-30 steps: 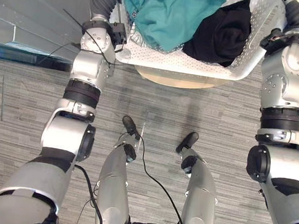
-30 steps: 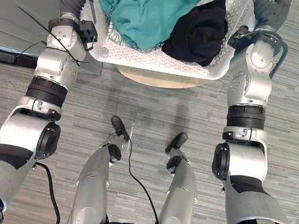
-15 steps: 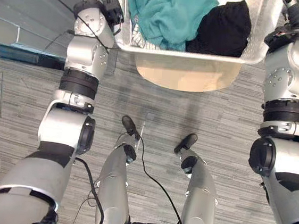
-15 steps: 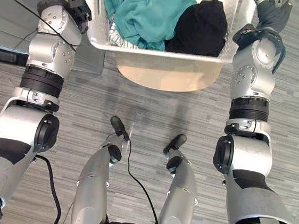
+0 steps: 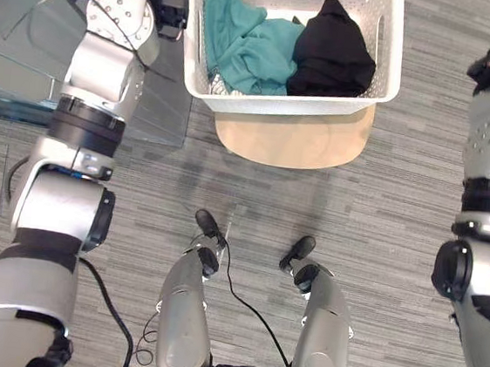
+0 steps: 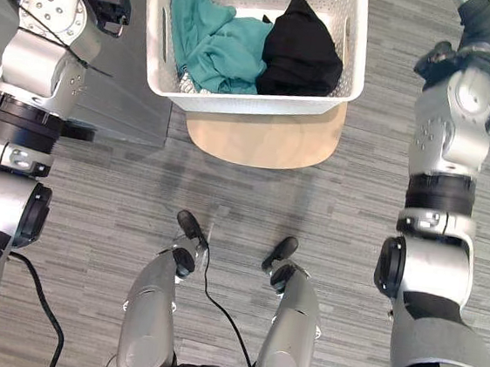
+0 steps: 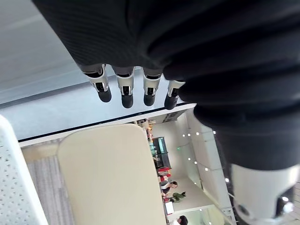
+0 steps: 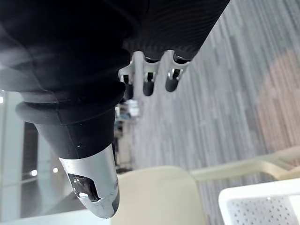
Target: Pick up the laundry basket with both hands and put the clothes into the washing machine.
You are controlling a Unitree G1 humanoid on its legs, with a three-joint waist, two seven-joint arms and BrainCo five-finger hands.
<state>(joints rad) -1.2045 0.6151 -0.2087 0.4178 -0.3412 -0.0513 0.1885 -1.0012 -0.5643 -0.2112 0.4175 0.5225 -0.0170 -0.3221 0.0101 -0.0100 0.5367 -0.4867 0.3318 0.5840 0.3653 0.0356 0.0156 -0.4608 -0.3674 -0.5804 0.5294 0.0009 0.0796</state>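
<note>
Nearest, toward 6 o'clock, is the grey plank floor (image 5: 380,233). A little farther, at 12 o'clock, stands a chair (image 5: 293,145) with a pale rounded seat. The white laundry basket (image 5: 279,106) rests level on it, and the front edge of the seat shows under it. Inside the basket, a teal garment (image 5: 250,48) lies on the 11 o'clock side and a black garment (image 5: 333,53) on the 1 o'clock side, touching each other. All the clothes I can see are in the basket.

What has changed: one second ago both hands held the basket by its short sides, high and tipped, close under the head camera. Half a second ago it was level and lower. Now it sits on the chair, and both arms have gone outward, the left toward 10 o'clock and the right toward 2 o'clock, well apart from the basket.

The left hand (image 7: 126,89) has its fingers loose and spread from the thumb, with nothing between them. The right hand (image 8: 149,79) is the same: relaxed and holding nothing.

For the task, I judge this as a step forward. The basket was put down again and released, so the hands are free to take the clothes out of it, but the loading of the clothes has not begun.
</note>
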